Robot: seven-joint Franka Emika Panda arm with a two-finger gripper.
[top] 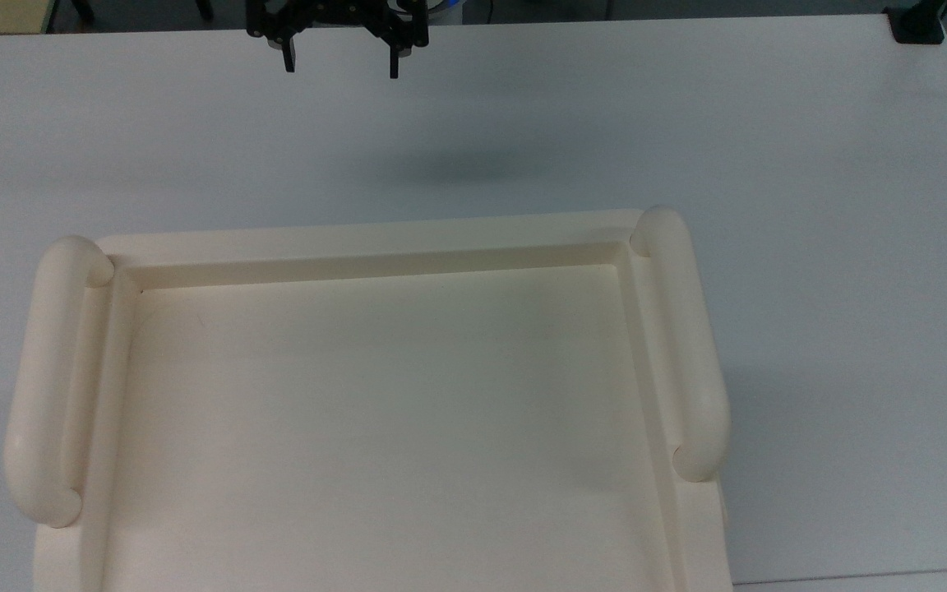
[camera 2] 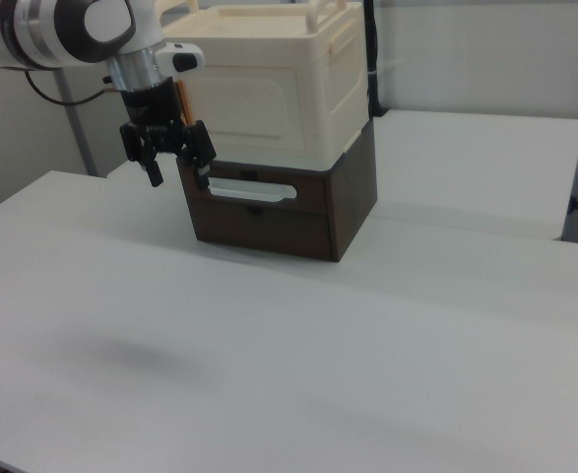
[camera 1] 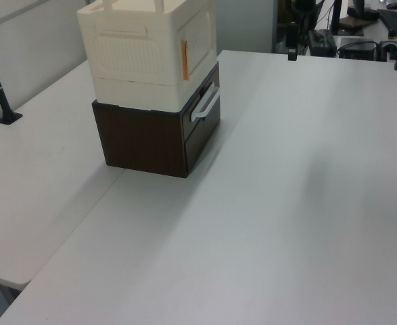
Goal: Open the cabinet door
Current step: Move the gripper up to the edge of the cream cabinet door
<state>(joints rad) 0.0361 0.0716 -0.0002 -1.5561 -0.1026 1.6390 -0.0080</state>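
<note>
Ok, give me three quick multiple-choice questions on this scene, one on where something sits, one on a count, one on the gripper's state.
1. What does the cream cabinet stand on?
A. the bare table
B. a dark brown unit
C. a chair

2. How many tube rails does the cabinet's top have?
A. one
B. four
C. two

3. How is the gripper?
A. open, holding nothing
B. shut on a handle
C. holding a cup

Answers: 1 B, the right view shows the brown unit directly under it; 2 C, the top view shows one rail along each side; 3 A, its fingers are spread apart in the air.
</note>
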